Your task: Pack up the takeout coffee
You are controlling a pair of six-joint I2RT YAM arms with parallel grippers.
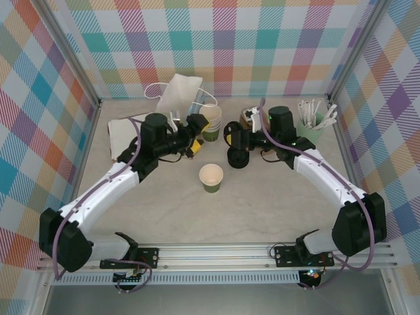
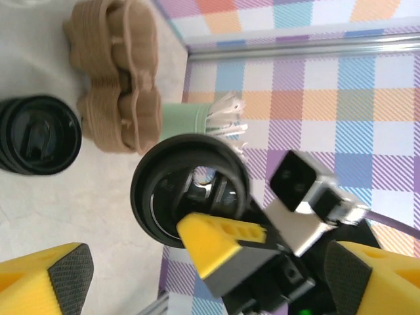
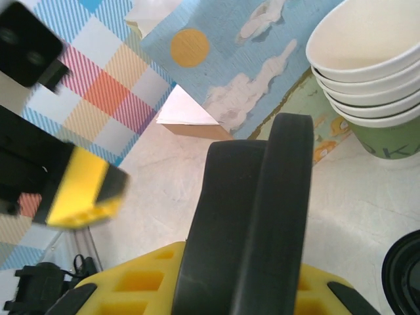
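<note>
The dark green paper cup (image 1: pixel 211 177) with its cream rim stands upright and uncovered at mid-table, apart from both grippers. My right gripper (image 1: pixel 231 136) (image 3: pixel 243 289) is shut on a round black lid (image 1: pixel 234 138) (image 3: pixel 262 210), held on edge above the table behind the cup. The left wrist view shows that lid (image 2: pixel 164 190) face-on, pinched by the right gripper's yellow finger (image 2: pixel 220 239). My left gripper (image 1: pixel 194 142) (image 2: pixel 210 289) is open and holds nothing. It hovers just left of the lid, facing it.
A stack of nested cream-rimmed cups (image 1: pixel 211 121) (image 3: pixel 367 59) stands behind the grippers. A pile of black lids (image 1: pixel 237 158) (image 2: pixel 36 134) lies under the right gripper. Brown pulp carriers (image 2: pixel 118 85), a mint pot of white sticks (image 1: pixel 312 125) and a white bag (image 1: pixel 177 93) line the back.
</note>
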